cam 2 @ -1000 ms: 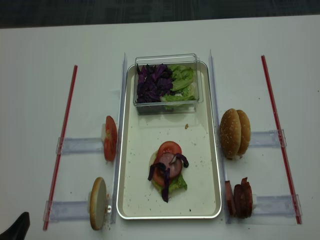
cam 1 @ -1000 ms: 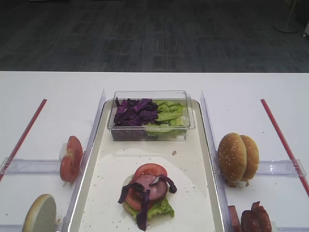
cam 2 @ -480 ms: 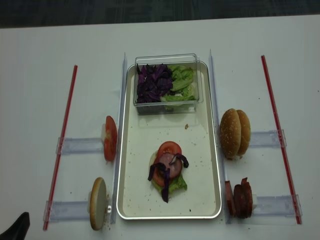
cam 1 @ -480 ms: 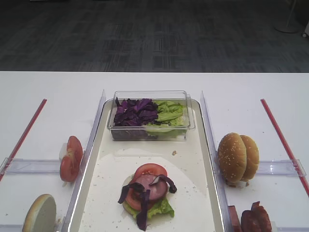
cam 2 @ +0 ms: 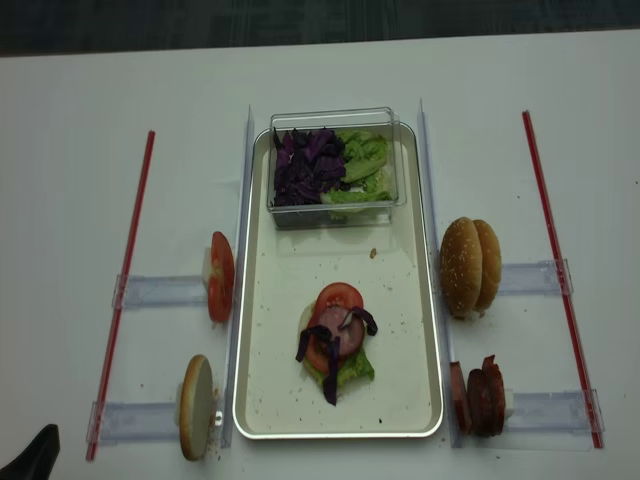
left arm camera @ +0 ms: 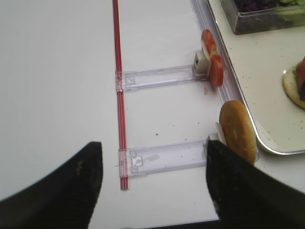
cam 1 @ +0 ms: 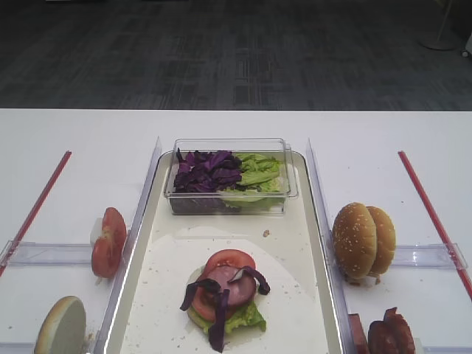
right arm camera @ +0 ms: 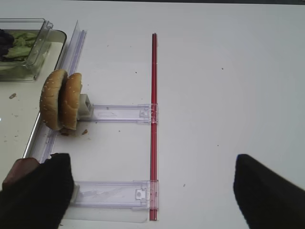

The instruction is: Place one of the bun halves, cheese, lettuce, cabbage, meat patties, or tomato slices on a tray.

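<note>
The tray [cam 2: 290, 280] [cam 1: 221, 236] holds a stack [cam 2: 335, 345] [cam 1: 225, 295] of lettuce, tomato slices, a meat slice and purple cabbage strips. More tomato slices [cam 2: 220, 290] [left arm camera: 213, 62] and one bun half [cam 2: 197, 405] [left arm camera: 237, 130] stand on edge left of the tray. Two bun halves [cam 2: 470, 265] [right arm camera: 61, 101] and the meat patties [cam 2: 482, 397] stand to its right. My left gripper [left arm camera: 152, 191] is open over the table, its right finger beside the lone bun half. Wide open and holding nothing, my right gripper [right arm camera: 152, 191] hangs over a clear holder. No cheese is in view.
A clear plastic box [cam 2: 335, 165] at the tray's far end holds loose cabbage [cam 2: 307, 167] and lettuce [cam 2: 365, 160]. Clear rails [cam 2: 160, 292] carry the food beside the tray. Red strips [cam 2: 125, 285] [cam 2: 555, 260] run down both sides of the white table.
</note>
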`<state>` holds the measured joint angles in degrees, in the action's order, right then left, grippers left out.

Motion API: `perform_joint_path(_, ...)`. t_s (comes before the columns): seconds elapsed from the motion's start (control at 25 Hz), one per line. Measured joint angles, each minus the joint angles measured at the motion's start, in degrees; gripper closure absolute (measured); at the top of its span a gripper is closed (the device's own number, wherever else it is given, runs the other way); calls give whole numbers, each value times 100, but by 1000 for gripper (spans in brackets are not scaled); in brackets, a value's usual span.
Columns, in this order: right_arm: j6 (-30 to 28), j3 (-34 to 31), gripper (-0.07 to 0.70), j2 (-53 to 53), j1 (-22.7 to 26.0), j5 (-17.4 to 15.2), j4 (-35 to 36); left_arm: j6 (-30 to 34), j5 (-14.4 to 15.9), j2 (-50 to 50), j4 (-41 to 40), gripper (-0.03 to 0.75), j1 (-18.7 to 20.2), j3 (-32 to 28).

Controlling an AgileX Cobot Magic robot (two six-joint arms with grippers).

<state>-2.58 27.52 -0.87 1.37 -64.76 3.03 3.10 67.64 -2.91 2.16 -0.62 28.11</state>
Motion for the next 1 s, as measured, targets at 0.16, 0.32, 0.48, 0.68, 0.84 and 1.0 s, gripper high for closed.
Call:
perform_joint_path(0.16,0,0,-60,0,0,0,0,-4,0,0,0,286,0,0)
perform_joint_path(0.32,0,0,-60,0,0,0,0,-4,0,0,0,286,0,0)
perform_joint_path(0.48,0,0,-60,0,0,0,0,-4,0,0,0,286,0,0)
perform_joint_path(0.68,0,0,-60,0,0,0,0,-4,0,0,0,286,0,0)
perform_joint_path(0.84,0,0,-60,0,0,0,0,-4,0,0,0,286,0,0)
perform_joint_path(1.0,0,0,-60,0,0,0,0,-4,0,0,0,286,0,0)
